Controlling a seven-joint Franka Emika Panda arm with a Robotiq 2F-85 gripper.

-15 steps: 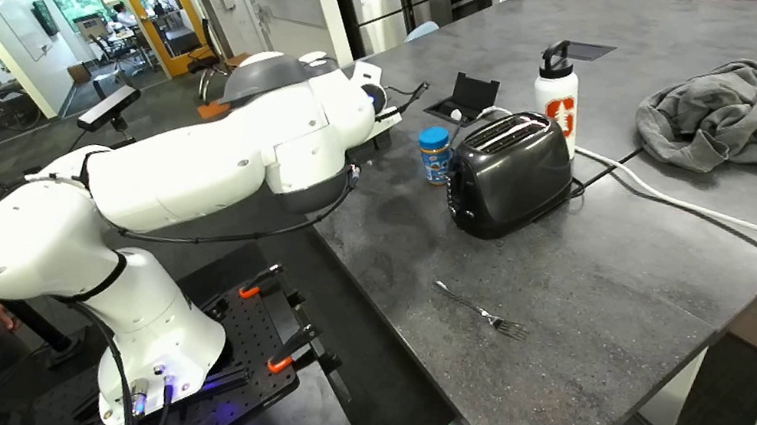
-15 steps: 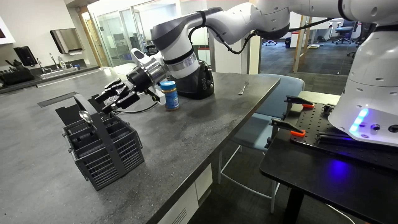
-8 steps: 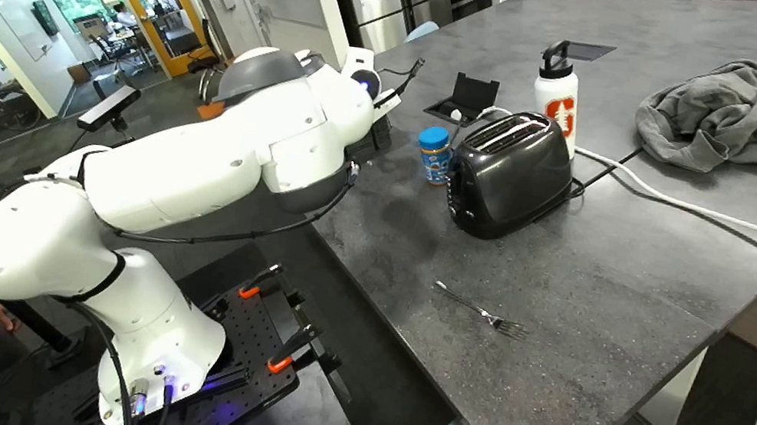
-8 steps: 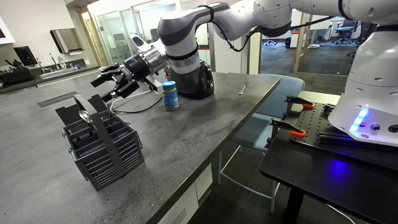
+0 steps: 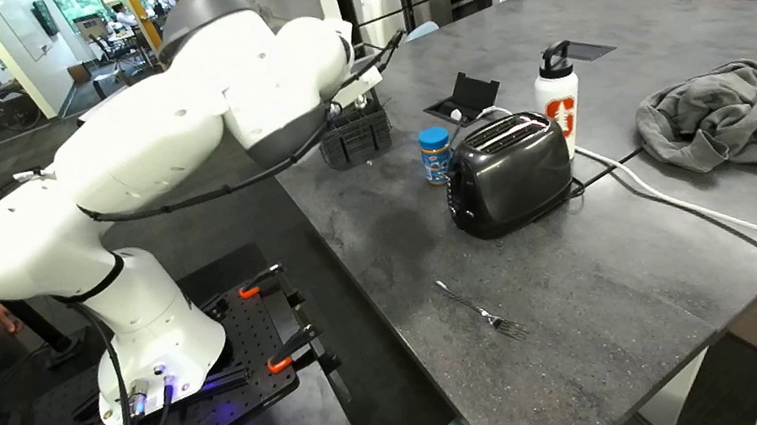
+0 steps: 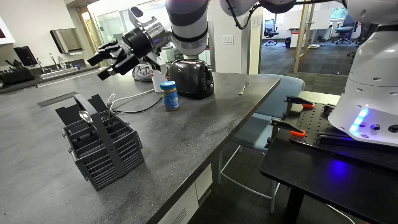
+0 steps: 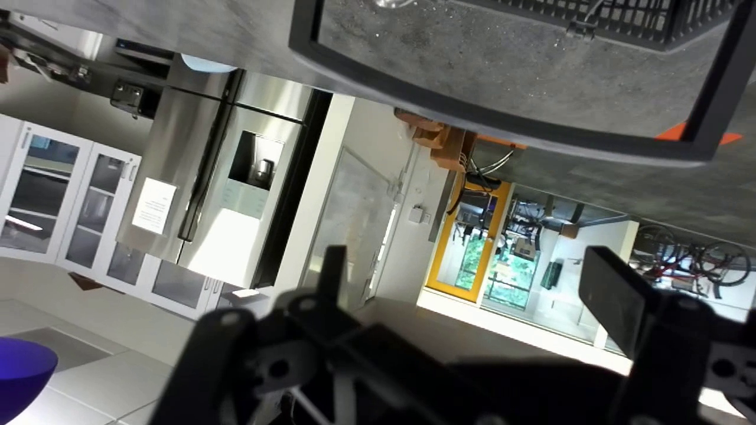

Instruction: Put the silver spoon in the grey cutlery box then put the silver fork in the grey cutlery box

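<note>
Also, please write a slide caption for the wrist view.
Open, empty black two-fingered gripper; slatted dark grey cutlery box partly in frame.

Shiny metal, matt plastic, speckled countertop (image 5: 607, 284)
The spoon (image 6: 85, 116) and 2 forks (image 5: 485, 313) look like polished metal, the cutlery box (image 6: 106, 138) matt plastic, the toaster (image 5: 520, 183) smooth and glossy, the rumpled bundle (image 5: 737, 120) dull cloth.

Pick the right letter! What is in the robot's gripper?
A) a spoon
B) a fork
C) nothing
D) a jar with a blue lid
C, because the fingers of the gripper stand wide apart with only air between them, as both the wrist view and an exterior view show.
</note>
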